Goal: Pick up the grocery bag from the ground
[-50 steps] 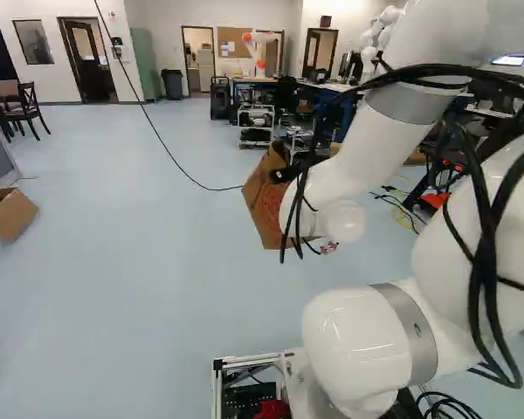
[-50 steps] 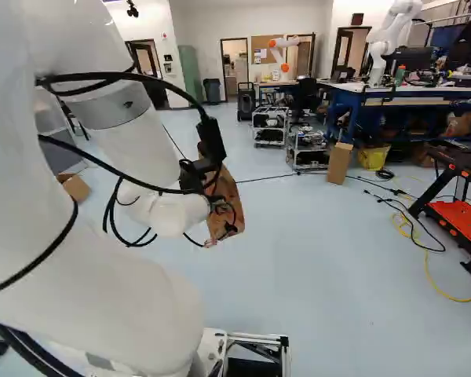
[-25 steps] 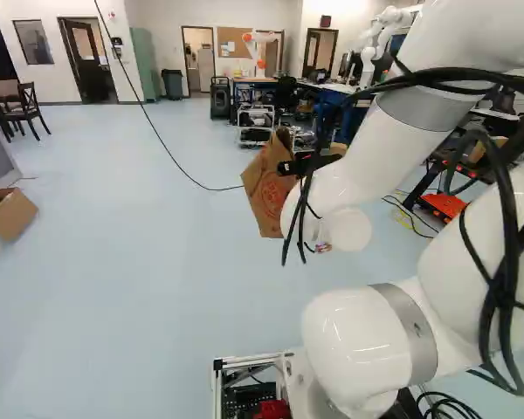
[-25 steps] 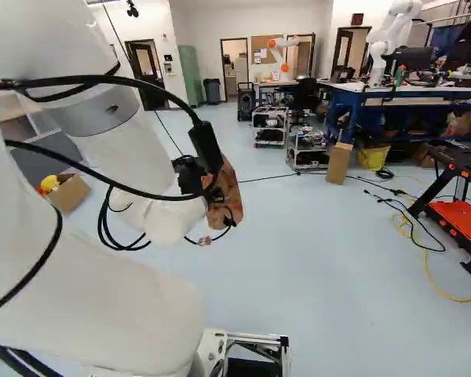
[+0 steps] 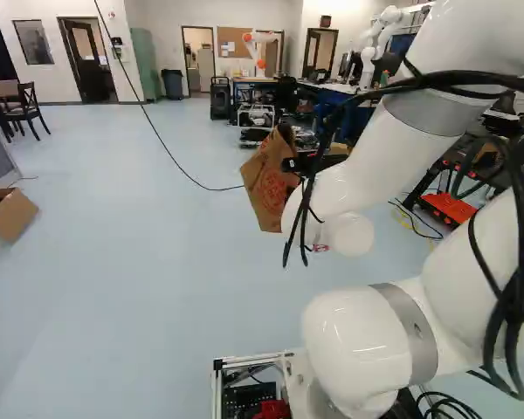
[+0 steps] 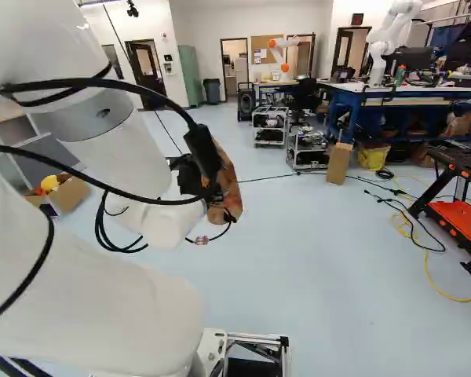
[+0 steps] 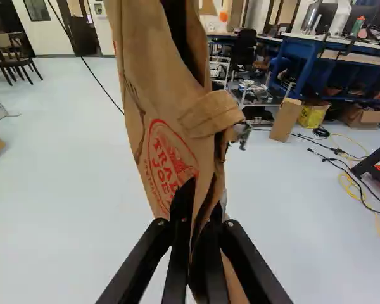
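In the left base view the black gripper (image 5: 299,164) shows in part at the arm's end, with the brown paper grocery bag (image 5: 267,185) just beyond it. The bag hangs tilted, partly behind the arm's white wrist. From the right base view, cables and the wrist cover much of the bag (image 6: 229,190). In the wrist view the gripper (image 7: 201,212) is shut on the bag (image 7: 158,82), its crumpled paper pinched between both fingers. A folded flap and a red round print face the camera. The fingertips are partly hidden by paper.
An open cardboard box (image 5: 11,216) lies at the left of the left base view. Wheeled racks (image 6: 306,149) and a blue workbench (image 6: 353,102) stand farther ahead. An orange-and-black stand (image 6: 459,212) and floor cables are at the right; another robot (image 6: 388,39) stands behind.
The arm has shifted and risen a little, and the bag has moved up with the gripper, its lower edge now higher in the left base view. The base has stayed put.
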`<state>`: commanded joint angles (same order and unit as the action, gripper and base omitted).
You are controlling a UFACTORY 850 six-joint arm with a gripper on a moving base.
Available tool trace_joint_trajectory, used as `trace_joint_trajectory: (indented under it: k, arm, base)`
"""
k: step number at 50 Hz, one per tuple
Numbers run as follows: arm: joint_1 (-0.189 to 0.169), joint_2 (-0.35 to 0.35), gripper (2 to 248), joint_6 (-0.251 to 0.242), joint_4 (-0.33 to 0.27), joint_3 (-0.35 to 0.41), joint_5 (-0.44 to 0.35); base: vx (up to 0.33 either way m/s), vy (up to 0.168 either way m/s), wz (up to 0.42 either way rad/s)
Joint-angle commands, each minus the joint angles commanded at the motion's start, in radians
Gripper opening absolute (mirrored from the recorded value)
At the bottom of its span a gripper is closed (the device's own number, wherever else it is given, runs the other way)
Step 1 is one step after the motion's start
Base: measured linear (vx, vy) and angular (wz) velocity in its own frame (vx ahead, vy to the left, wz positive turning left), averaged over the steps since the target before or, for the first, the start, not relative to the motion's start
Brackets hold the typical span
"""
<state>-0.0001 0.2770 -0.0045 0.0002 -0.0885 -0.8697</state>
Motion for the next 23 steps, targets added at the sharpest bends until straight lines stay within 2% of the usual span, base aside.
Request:
trace_joint_trajectory:
  k: [23]
  arm:
    - [0.0,0.002,20,0.005,0.0,0.001,-0.003]
  base:
    - [0.0,0.0,0.0]
